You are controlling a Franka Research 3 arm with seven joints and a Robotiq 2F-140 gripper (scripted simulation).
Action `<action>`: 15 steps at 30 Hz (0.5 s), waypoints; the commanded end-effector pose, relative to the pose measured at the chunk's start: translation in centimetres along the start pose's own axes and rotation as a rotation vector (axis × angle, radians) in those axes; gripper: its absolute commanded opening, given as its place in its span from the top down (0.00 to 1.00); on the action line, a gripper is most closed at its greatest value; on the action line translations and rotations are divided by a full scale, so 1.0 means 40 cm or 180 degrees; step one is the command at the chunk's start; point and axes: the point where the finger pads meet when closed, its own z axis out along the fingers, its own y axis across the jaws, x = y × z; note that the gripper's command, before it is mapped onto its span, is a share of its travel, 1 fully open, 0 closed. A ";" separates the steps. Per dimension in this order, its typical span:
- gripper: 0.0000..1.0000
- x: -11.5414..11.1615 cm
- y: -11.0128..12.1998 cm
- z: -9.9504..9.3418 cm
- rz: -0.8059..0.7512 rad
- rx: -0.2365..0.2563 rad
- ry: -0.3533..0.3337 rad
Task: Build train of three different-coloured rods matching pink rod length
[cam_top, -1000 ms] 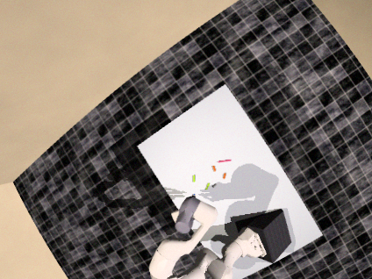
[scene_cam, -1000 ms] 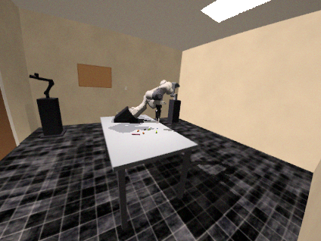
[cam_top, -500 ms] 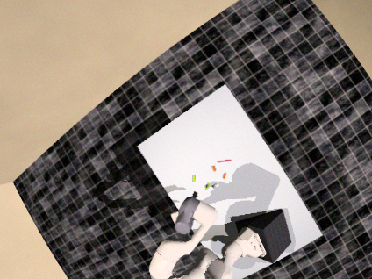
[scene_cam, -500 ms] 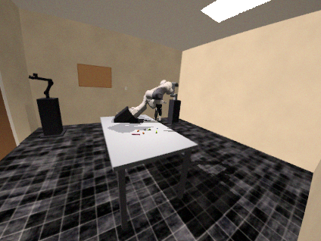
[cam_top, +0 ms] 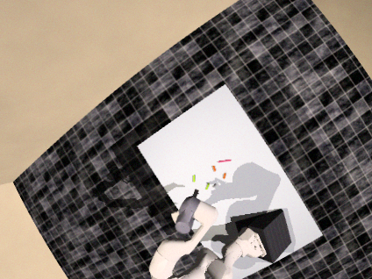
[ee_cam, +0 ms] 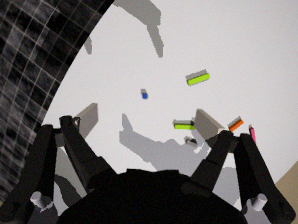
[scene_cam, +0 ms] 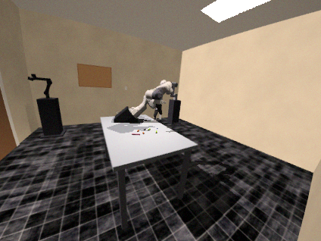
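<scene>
- My gripper point(cam_top: 196, 192) point(scene_cam: 155, 118) point(ee_cam: 147, 115) is wide open with nothing in its grasp; in the wrist view the blue rod point(scene_cam: 157, 128) point(ee_cam: 145, 95) lies ahead between the fingers' lines
- The pink rod point(cam_top: 224, 160) point(scene_cam: 135, 134) point(ee_cam: 252, 134) lies flat beyond the orange rods, my measure only, so I'd leave it there
- Blue, grey and lime would match it; the grey rod point(cam_top: 215, 185) point(ee_cam: 190, 141) lies in shadow beside the nearer lime rod point(cam_top: 207, 186) point(scene_cam: 149, 129) point(ee_cam: 184, 126), perhaps tight for my fingers
- All lie scattered and angled – no train yet
- I can read no brand, label or writing anywhere

The tool point(cam_top: 196, 192) point(scene_cam: 157, 114) point(ee_cam: 147, 115) now juts farther out from under the arm point(cam_top: 203, 219) point(scene_cam: 155, 92) in the top view, and looks turned and broader from outside than a second ago.
</scene>
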 end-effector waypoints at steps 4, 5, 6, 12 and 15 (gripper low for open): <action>0.00 -0.038 0.056 0.005 -0.0632 -0.0012 -0.0012; 0.00 -0.041 0.060 0.005 -0.0674 -0.0013 -0.0013; 0.00 -0.043 0.064 0.006 -0.0716 -0.0013 -0.0013; 0.00 -0.060 0.087 0.009 -0.0971 -0.0015 -0.0018; 0.00 -0.069 0.099 0.011 -0.1104 -0.0016 -0.0021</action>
